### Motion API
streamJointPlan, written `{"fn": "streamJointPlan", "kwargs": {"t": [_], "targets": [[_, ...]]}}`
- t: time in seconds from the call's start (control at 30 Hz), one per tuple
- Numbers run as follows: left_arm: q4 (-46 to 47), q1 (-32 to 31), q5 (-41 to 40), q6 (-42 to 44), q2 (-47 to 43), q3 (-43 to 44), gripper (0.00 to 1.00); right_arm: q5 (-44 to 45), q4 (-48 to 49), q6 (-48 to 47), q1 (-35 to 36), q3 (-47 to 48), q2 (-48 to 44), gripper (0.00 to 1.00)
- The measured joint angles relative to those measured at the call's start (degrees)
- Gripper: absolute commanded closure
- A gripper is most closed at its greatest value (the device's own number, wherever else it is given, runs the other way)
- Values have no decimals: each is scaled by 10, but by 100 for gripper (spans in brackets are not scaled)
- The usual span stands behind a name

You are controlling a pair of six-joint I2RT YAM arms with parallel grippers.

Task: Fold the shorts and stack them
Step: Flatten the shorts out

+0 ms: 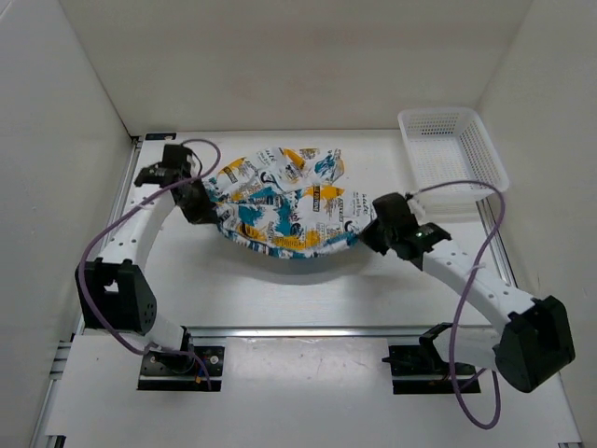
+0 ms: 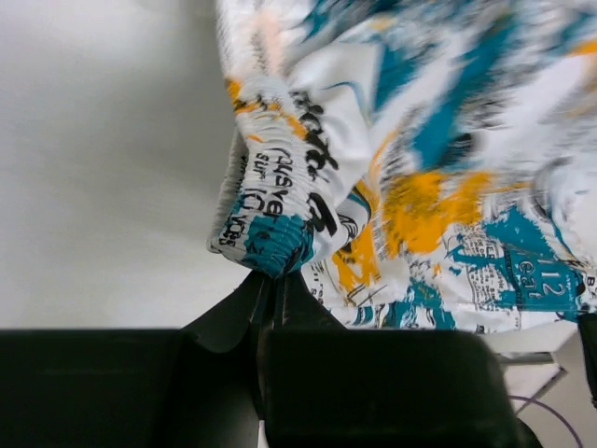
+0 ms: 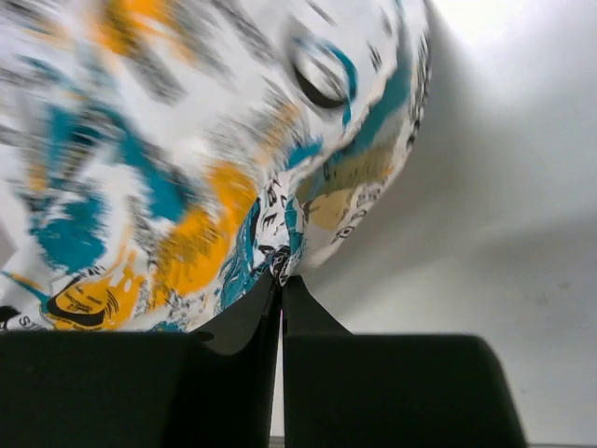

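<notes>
You have the left tool (image 2: 277, 285) clamped on a gathered edge of the shorts (image 1: 284, 210) and the right tool (image 3: 281, 280) pinched shut on the opposite edge, with the shorts spread between them over the middle of the desk (image 1: 280, 299), well left of the white basket (image 1: 452, 154).

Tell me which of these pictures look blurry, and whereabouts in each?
Top external view: evenly lit, with the print on the shorts crisp and a soft shadow on the table beneath them. Left wrist view: the cloth is sharp beside the left gripper and smeared further up. Right wrist view: likewise sharp only by the right gripper, streaked toward the upper left.
</notes>
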Motion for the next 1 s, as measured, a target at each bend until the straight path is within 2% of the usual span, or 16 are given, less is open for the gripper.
{"fn": "streamJointPlan", "kwargs": {"t": [0.2, 0.33, 0.6, 0.77, 1.0], "targets": [[-75, 0, 30, 37, -3, 288, 90, 69, -41, -123, 0, 217, -42, 100], [-101, -12, 70, 58, -33, 409, 90, 88, -35, -209, 0, 331, -86, 100], [-113, -101, 147, 74, -125, 481, 90, 103, -25, -322, 0, 484, -183, 100], [-109, -105, 185, 79, -161, 542, 90, 102, -23, -358, 0, 557, -217, 100], [-73, -108, 233, 63, -199, 598, 90, 74, -28, -386, 3, 646, -193, 100]]}}
